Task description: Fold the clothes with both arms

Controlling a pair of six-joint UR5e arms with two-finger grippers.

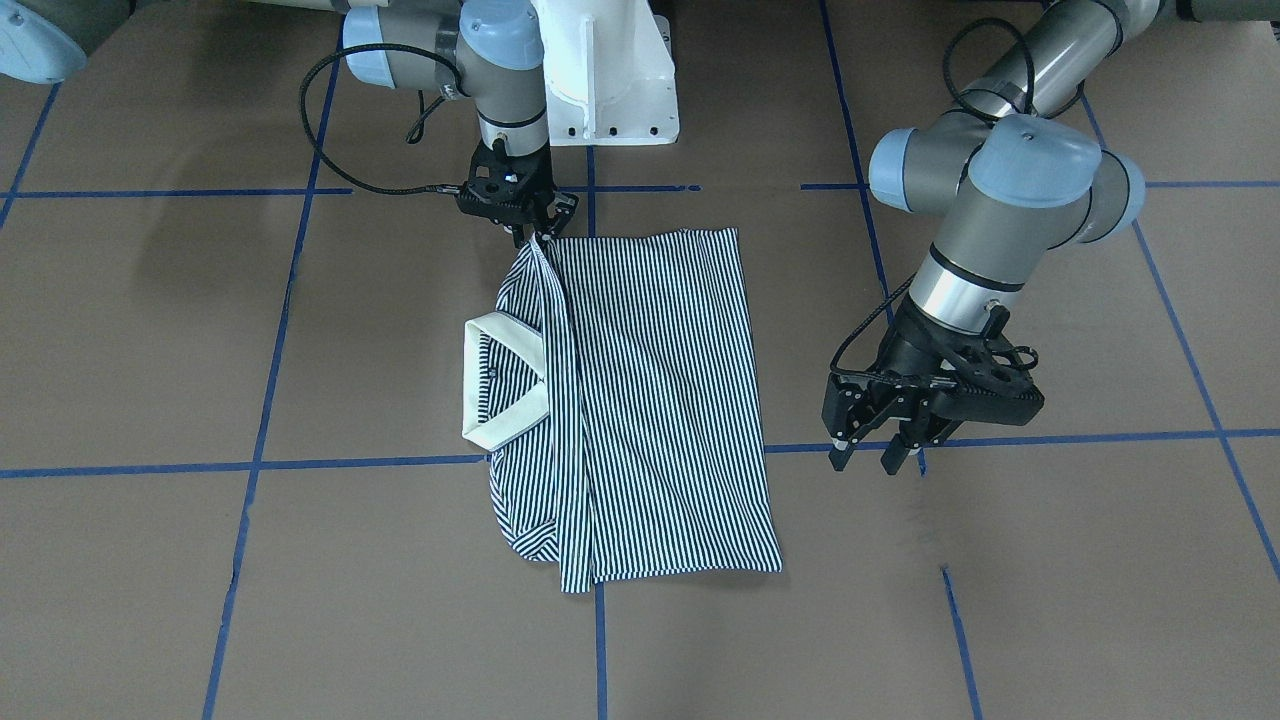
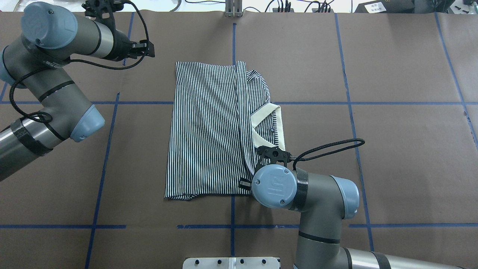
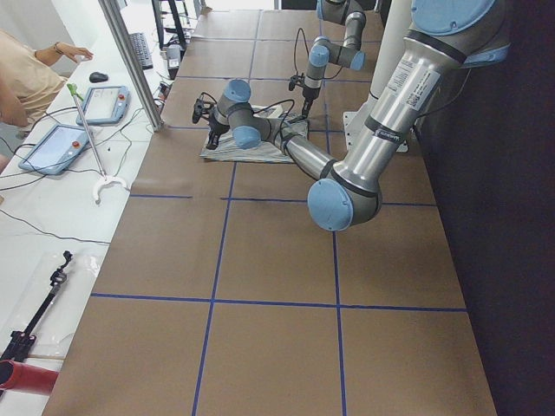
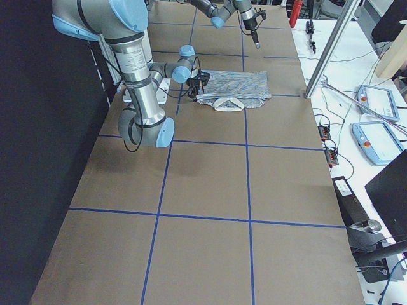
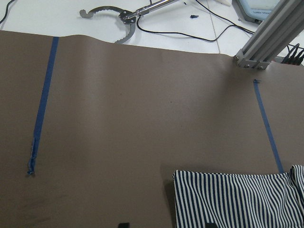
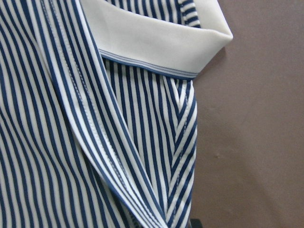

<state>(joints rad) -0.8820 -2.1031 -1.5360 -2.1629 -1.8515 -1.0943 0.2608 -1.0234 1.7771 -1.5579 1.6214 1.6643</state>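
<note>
Folded shirt (image 1: 660,400) lies lengthwise front-to-back, collar (image 1: 508,425) pointing right.

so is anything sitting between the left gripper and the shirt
Nothing visible does. The left gripper hangs open beside the hem end of the shirt, not touching it. Only bare brown table and a flat line of blue tape lie between them.

A: What lies under the left claw (image 1: 868,460)?
B: Brown paper counter (image 1: 150,330), with blue tape lines (image 1: 120,469) crossing it.
A: And ahead of the claw?
B: A white bench (image 5: 47,19), an aluminium post (image 5: 270,38), two tablets (image 3: 54,147) on the bench.
</note>
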